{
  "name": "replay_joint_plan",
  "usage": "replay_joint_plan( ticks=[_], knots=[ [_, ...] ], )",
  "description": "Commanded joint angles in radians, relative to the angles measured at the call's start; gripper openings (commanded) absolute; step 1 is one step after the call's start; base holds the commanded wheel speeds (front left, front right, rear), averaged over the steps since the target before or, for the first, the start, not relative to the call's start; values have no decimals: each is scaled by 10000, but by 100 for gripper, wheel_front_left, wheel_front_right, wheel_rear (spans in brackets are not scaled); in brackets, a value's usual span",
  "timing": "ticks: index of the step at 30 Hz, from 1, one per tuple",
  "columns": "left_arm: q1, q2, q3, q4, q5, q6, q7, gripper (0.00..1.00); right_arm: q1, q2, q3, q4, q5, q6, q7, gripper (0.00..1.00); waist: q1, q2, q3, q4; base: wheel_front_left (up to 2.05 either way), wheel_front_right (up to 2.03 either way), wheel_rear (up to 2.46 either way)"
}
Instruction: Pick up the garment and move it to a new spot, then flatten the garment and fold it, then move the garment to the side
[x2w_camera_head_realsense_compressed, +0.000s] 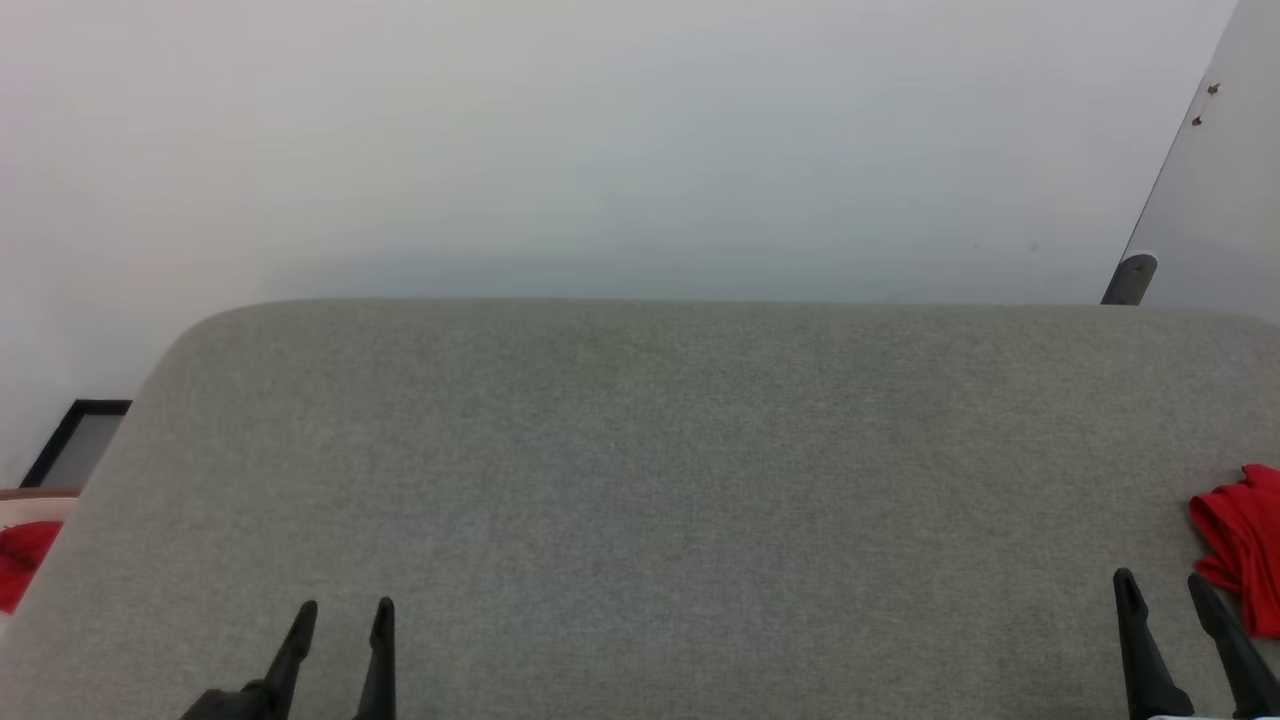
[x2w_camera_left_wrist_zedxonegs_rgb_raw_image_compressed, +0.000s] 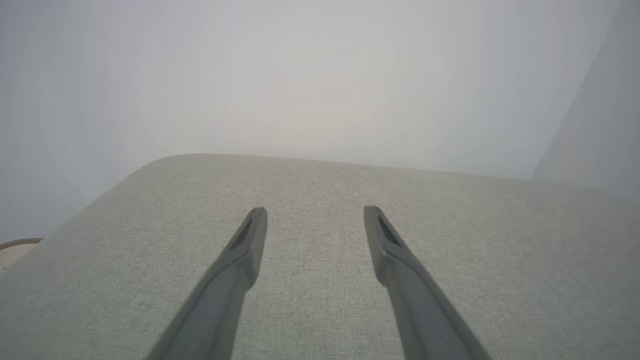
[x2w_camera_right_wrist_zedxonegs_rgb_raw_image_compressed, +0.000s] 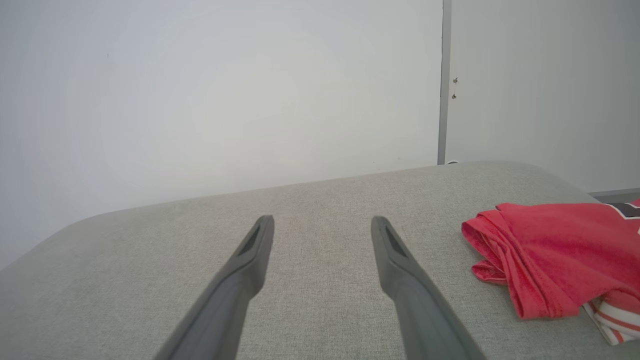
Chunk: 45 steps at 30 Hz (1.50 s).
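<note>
Nearest us, our left gripper (x2w_camera_left_wrist_zedxonegs_rgb_raw_image_compressed: 315, 210) hangs over the grey pad (x2w_camera_head_realsense_compressed: 640, 480), its fingers (x2w_camera_left_wrist_zedxonegs_rgb_raw_image_compressed: 240, 265) spread wide with nothing between them. Our right gripper (x2w_camera_right_wrist_zedxonegs_rgb_raw_image_compressed: 323, 219) is spread just as wide and is also empty. Just to its right the garment (x2w_camera_right_wrist_zedxonegs_rgb_raw_image_compressed: 555, 255) lies bunched on the pad's right end, red with striped trim (x2w_camera_right_wrist_zedxonegs_rgb_raw_image_compressed: 612, 320). A black scrap of lettering (x2w_camera_right_wrist_zedxonegs_rgb_raw_image_compressed: 629, 210) at the edge is too cut off to read. Beyond the pad stands a pale wall (x2w_camera_head_realsense_compressed: 600, 150).

Grey fabric-covered surface (x2w_camera_head_realsense_compressed: 640, 480), white wall (x2w_camera_head_realsense_compressed: 600, 130) behind, black-framed panel (x2w_camera_head_realsense_compressed: 75, 440) at left, grey post (x2w_camera_head_realsense_compressed: 1130, 278) at right
</note>
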Motion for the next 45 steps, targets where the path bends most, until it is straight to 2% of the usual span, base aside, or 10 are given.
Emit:
replay_joint_plan(
  ticks=[1,21,22,26,45],
  knots=[
    [-77,-1,13,27,-33,-23,6,100,104,43,-14,-75,-66,-4,17,100,0,0,7,-7,0,0,0],
    [-197,55,95,-14,-17,-35,6,100,7,181,26,-185,84,-4,42,100,0,0,23,-19,0,0,0],
    [-163,38,58,27,-57,0,0,0,78,158,21,-109,22,0,29,0,0,0,22,-19,0,0,0],
    [41,-118,21,400,-162,0,40,0,210,326,54,267,87,0,49,0,0,0,26,-21,0,0,0],
    [-524,-310,216,445,-3500,-9,964,0,-474,634,-108,631,2996,0,706,0,0,0,172,-61,0,0,0]
  ],
)
